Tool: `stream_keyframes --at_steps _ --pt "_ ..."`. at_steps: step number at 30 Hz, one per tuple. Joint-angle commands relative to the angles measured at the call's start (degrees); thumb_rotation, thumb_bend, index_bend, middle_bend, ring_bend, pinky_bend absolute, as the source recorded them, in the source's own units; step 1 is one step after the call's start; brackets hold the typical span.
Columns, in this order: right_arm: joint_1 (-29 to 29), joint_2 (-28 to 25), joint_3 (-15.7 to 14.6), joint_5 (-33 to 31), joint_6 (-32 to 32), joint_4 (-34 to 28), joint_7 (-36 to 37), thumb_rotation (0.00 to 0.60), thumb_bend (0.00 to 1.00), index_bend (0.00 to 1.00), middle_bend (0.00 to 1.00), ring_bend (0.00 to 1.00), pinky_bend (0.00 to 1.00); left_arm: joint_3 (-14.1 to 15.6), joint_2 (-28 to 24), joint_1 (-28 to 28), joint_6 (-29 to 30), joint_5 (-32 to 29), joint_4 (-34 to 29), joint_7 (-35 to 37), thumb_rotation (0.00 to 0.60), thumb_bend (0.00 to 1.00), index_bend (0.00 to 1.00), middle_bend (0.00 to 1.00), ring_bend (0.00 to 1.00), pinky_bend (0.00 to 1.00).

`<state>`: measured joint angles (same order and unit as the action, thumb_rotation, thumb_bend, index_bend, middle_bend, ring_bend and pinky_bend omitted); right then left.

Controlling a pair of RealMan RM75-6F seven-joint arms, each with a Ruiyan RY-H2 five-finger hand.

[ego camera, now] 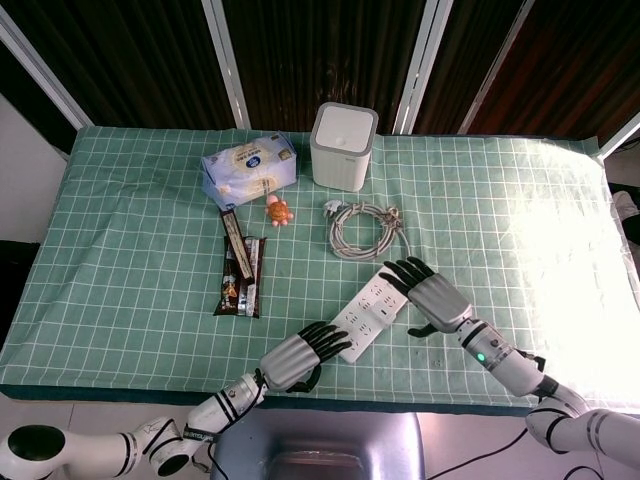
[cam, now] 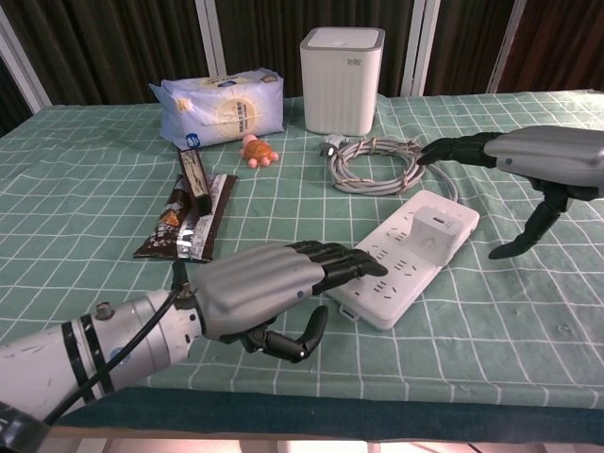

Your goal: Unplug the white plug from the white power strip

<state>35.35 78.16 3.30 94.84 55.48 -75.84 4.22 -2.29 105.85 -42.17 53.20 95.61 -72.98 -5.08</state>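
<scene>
White power strip (cam: 401, 257), one, lying flat on the green checked cloth (cam: 113, 189), long axis diagonal, running from the near end by the left hand (cam: 269, 283) up and away toward the right hand (cam: 543, 156). White plug (cam: 441, 226), one, seated in the strip's far end, standing proud of the sockets. Right hand: empty, fingers extended and apart, thumb dropped below the palm; the plug sits just under and slightly inward of its fingertips (cam: 432, 149), apparently not touching. Left hand: empty, fingers stretched forward, tips over the strip's near end, either resting on it or just above, contact uncertain; the plug lies well beyond, along the strip. Judgement: right hand is the nearer to the plug and suited to pull; left hand is placed to pin the strip down. Coiled grey cable (cam: 377, 162) beyond the strip.
</scene>
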Motion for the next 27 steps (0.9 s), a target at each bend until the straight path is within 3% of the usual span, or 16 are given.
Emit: stream_keyframes --at_steps 1,8,14,27 --pt "0.78 0.92 -0.02 -0.20 -0.36 0.49 -0.97 0.521 0.12 0.00 0.00 0.00 0.00 0.16 1.04 -0.75 -0.43 -0.50 1.25 0.67 0.399 0.80 0.00 0.00 0.00 0.10" --pt "2.07 2.74 -0.53 -1.48 -1.96 1.03 -3.99 0.521 0.12 0.00 0.00 0.00 0.00 0.73 2.71 -1.49 -0.06 -0.91 2.52 0.23 0.400 0.80 0.00 0.00 0.00 0.10" --pt "2.61 4.06 -0.55 -3.45 -3.18 1.17 -5.86 0.523 0.12 0.00 0.00 0.00 0.00 1.46 3.17 -1.59 -0.57 -1.89 3.21 -0.47 0.344 0.80 0.00 0.00 0.00 0.09" --pt "3.64 5.12 -0.78 -4.96 -3.26 0.05 -9.06 0.525 0.12 0.00 0.00 0.00 0.00 2.41 3.53 -1.93 -1.80 -3.79 3.13 -1.98 0.351 0.80 0.00 0.00 0.00 0.09"
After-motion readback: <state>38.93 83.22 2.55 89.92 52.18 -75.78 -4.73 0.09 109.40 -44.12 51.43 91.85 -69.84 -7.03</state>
